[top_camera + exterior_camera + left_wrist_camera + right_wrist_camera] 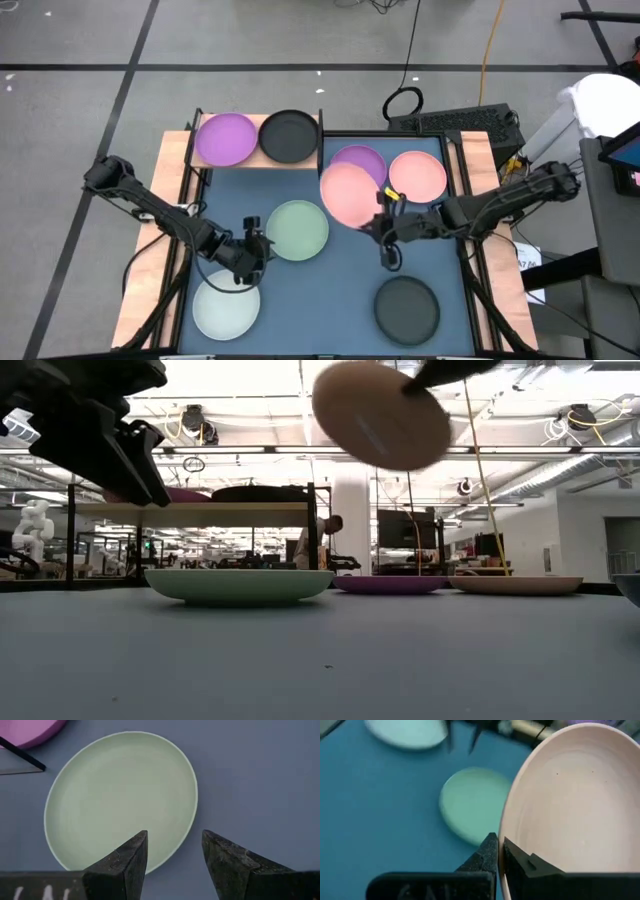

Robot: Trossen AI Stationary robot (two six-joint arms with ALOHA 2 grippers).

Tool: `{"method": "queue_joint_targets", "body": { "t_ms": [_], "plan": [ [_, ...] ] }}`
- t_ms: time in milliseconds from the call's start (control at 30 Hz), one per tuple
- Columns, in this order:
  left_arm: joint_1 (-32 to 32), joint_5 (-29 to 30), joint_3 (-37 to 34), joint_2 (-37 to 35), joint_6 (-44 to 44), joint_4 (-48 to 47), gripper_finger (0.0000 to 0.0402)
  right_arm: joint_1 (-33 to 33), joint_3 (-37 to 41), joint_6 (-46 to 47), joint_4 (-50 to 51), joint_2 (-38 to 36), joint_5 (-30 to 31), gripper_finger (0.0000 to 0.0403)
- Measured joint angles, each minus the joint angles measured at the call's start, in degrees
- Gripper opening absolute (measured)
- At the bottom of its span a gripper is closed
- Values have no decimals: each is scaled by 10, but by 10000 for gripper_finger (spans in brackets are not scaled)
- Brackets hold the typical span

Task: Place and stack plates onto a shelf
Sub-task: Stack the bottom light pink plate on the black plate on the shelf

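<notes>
My right gripper is shut on a pink plate, which it holds in the air over the table's middle. In the low view this pink plate hangs tilted, high above the others. My left gripper is open and hovers over the near rim of a pale green plate, which lies flat on the table. The shelf at the far left carries a purple plate and a black plate. My right gripper pinches the pink plate's rim, one finger inside the dish and one on its outer side. The fingers come from the table's right, slanting down. The plate is lifted clear of the table and tilted.
Flat on the table lie a second purple plate, a second pink plate, a whitish plate at the near left and a black plate at the near right. Wooden rails run along both table sides.
</notes>
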State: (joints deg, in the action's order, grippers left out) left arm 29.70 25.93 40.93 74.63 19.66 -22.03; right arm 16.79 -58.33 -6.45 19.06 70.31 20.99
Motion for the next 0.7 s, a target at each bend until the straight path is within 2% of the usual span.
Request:
{"method": "queue_joint_targets", "body": {
  "t_ms": [333, 533, 700],
  "plan": [
    [0, 9, 0, 0, -11, 26, 193, -85, -101, -178, -62, 82, -1, 2],
    [0, 9, 0, 0, -11, 26, 193, -128, -136, -289, -149, 128, -2, 2],
    [0, 9, 0, 0, -11, 27, 193, -170, -142, -349, -265, 159, -62, 2]
  ]
}}
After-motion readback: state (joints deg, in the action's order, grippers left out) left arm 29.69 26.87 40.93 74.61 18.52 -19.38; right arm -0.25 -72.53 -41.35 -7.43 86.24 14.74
